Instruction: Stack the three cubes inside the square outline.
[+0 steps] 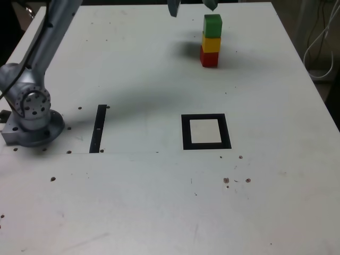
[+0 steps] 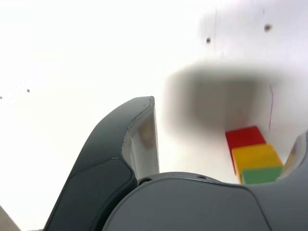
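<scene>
Lining up over the stack looks like your step in hand, so settle that before you go down. Your gripper (image 1: pixel 192 7) has its jaws spread wide with nothing between the fingertips. The green block (image 1: pixel 212 27) sits on the yellow block (image 1: pixel 211 44), which sits on the red block (image 1: pixel 209 59), all near the far edge of the white table (image 1: pixel 127 202). They stand well outside the black square frame (image 1: pixel 227 139), whose pale centre holds no block.

The wrist view shows the stack much closer to one finger than the other, so shift sideways until it is centred, then lower straight down. Keep both fingers clear of the green block's top, since a clipped edge could topple the column. Squeeze gently and evenly. If you take the blocks singly, you will probably need a spare spot to keep this colour order; if you grip low for the whole column, expect it to be tippy.

As for direction, the column's long axis runs upright, and a single block has no clear long one. In the exterior view, the front faces look roughly square to the camera. The wrist view shows the edges slightly turned from one layer to the next, so match your wrist to the block you mean to grip.
</scene>
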